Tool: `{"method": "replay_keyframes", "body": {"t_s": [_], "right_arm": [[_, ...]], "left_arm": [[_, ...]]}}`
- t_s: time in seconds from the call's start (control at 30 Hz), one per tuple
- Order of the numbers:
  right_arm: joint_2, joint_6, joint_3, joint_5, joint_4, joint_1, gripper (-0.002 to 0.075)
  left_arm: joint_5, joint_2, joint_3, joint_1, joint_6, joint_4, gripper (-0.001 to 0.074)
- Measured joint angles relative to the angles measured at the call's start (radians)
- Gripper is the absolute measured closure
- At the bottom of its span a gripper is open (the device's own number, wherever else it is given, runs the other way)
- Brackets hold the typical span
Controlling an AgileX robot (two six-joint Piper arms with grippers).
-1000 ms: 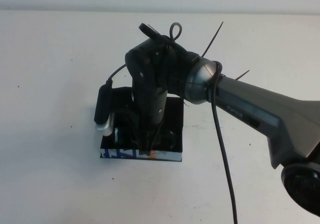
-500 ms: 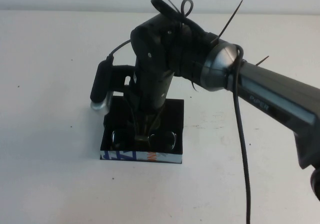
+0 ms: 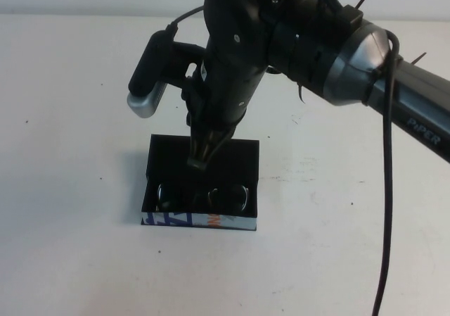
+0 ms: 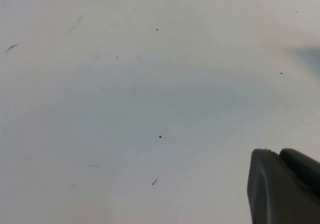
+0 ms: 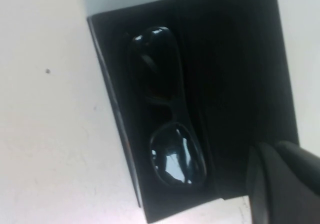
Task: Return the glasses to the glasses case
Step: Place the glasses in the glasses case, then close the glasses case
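Note:
The black glasses case (image 3: 242,162) lies open on the white table, its blue, white and orange strip (image 3: 184,219) facing me. The dark-framed glasses (image 3: 204,196) lie inside it along the near wall, lenses up. My right gripper (image 3: 197,163) hangs shut and empty a little above the case's middle, clear of the glasses. The right wrist view shows the glasses (image 5: 167,134) in the case (image 5: 235,84) and the right gripper (image 5: 274,151) beside them. My left gripper (image 4: 276,153) shows only in the left wrist view, shut and empty over bare table.
The white table (image 3: 70,119) lies around the case, with a wall edge along the back. My right arm (image 3: 365,62) reaches in from the right, with a black cable (image 3: 385,189) hanging from it.
My right gripper has risen out of the case and up toward the camera. The glasses stay lying in the case. The case has not moved.

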Motion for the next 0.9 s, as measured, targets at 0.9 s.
{"method": "replay_keyframes", "body": {"t_s": [0.9], "right_arm": [[-0.002, 0.202, 0.000, -0.013, 0.304, -0.302, 0.0737]], "left_arm": [[-0.078, 0.236, -0.101, -0.063, -0.176, -0.601, 0.0738]]}}
